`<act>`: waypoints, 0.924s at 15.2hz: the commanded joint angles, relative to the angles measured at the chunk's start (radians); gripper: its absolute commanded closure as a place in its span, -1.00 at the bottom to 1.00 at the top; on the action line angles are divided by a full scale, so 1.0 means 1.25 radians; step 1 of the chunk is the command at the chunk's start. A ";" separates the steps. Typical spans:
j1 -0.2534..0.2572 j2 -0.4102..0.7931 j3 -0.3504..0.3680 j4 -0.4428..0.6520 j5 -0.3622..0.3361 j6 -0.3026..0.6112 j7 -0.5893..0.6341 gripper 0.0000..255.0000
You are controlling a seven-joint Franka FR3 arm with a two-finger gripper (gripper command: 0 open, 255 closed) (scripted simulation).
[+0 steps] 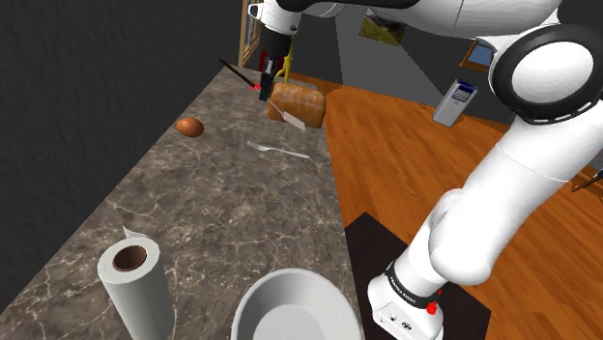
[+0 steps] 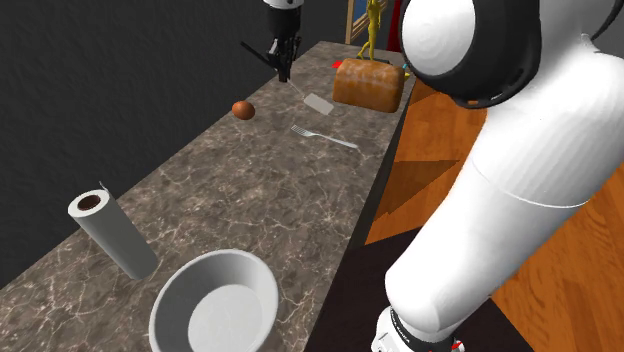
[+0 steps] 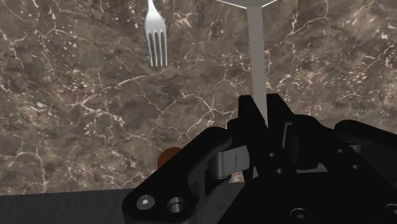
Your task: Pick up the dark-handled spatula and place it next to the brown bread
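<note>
Desk point(image 1: 222, 212), dk marble; shoulder view, L to R.
1. Paper roll point(image 1: 135, 280), upright.
2. Egg point(image 1: 190, 127), brown, nr wall.
3. Gripper point(image 1: 266, 87), clamped on spatula point(image 1: 239, 73): dk handle raised off desk, pale blade slanting down just beside bread point(image 1: 300, 102); blade/desk contact unclear.
4. Fork point(image 1: 278, 150), flat.
5. Bowl point(image 1: 295, 309), white.
6. Bread, brown loaf, far end.

Egg point(image 1: 190, 127), fork point(image 1: 278, 150), bread point(image 1: 300, 103) on counter's point(image 1: 213, 212) far half (bowl point(image 1: 266, 290) beside paper roll point(image 1: 140, 290) at near end).
</note>
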 commanded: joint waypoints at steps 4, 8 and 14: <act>-0.033 0.138 -0.027 0.175 0.013 -0.040 -0.060 1.00; -0.066 0.271 -0.043 0.362 0.030 -0.097 -0.103 1.00; -0.122 0.491 -0.048 0.686 0.054 -0.203 -0.143 1.00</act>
